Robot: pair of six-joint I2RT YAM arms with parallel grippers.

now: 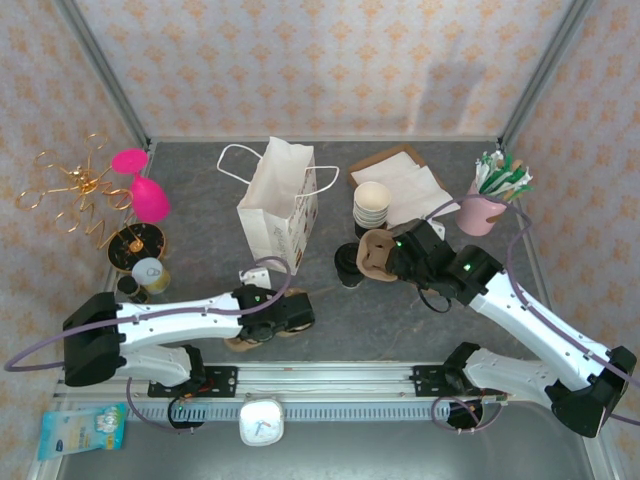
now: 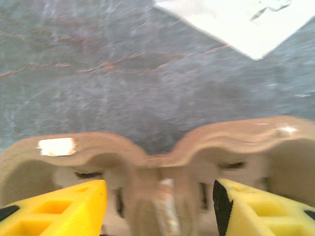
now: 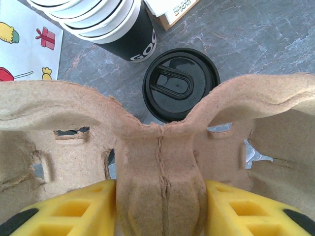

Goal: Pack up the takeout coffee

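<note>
The right fingers (image 3: 74, 211), yellow and low in the right wrist frame, are closed narrowly on the central rib of a moulded pulp cup carrier (image 3: 162, 147) and hold it up off the desk (image 3: 275, 44). Just past the carrier's far edge, upper centre of that frame, stands the takeout coffee (image 3: 181, 91), upright with its black lid on and apart from the carrier. The left fingers (image 2: 59, 209) stand wide at the bottom of the left wrist frame, either side of the middle rib of a second carrier (image 2: 147, 157), with a gap on both sides and nothing gripped. The main risk, as I judge it, is the held carrier catching the lid or the side of the cup as it moves and tipping the coffee, since the two sit so close. A pinch on the thin rib alone could also let the carrier swing or slip. Counted: two carriers, one lidded coffee, one white paper bag (image 1: 280, 205) above centre-left in the overhead frame, and one stack of lidless cups (image 3: 98, 19), whose number I cannot tell.
</note>
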